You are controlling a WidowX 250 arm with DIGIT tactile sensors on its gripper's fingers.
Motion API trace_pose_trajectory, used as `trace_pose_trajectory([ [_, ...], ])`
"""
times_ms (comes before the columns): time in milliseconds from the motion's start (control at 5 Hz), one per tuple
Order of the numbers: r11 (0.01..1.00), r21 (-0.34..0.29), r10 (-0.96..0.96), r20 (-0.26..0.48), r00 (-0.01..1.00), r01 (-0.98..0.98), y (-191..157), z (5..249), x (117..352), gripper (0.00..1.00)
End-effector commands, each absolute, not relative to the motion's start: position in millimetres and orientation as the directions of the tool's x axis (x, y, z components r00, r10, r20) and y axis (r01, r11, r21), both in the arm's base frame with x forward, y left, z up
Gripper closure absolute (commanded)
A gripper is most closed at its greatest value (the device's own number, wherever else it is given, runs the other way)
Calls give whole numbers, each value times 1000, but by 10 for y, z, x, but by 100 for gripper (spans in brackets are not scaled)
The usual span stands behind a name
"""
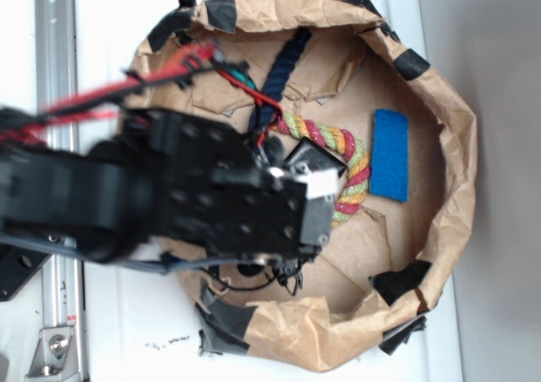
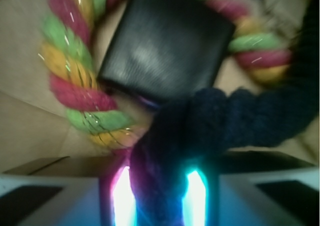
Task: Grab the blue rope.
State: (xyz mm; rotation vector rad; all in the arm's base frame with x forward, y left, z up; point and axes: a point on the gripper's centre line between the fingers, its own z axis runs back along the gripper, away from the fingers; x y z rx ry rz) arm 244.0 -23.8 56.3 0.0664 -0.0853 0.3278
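Note:
The blue rope [image 2: 240, 118] is a thick dark navy twist that curves in from the right of the wrist view and runs down between the two glowing pads. My gripper [image 2: 159, 196] is shut on it, and the rope fills the whole gap. In the exterior view the blue rope [image 1: 287, 61] runs from the back rim of the paper bowl down toward the black arm. The arm hides my gripper [image 1: 275, 145] and the end of the rope that it holds.
A red-yellow-green twisted rope [image 1: 351, 166] curls around a black square block [image 1: 314, 158], right beside the gripped spot. A flat bright blue sponge [image 1: 390, 154] lies to the right. The crumpled brown paper wall [image 1: 448, 145] with black tape rings everything.

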Motion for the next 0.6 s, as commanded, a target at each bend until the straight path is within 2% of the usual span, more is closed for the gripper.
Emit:
trace_pose_trajectory([
  [0, 990, -44, 142, 306, 941, -135, 36, 1481, 2498, 100],
  [200, 994, -102, 66, 281, 958, -39, -28, 1553, 2518, 100],
  [400, 993, -106, 64, 227, 972, -41, -130, 1539, 2490, 100],
])
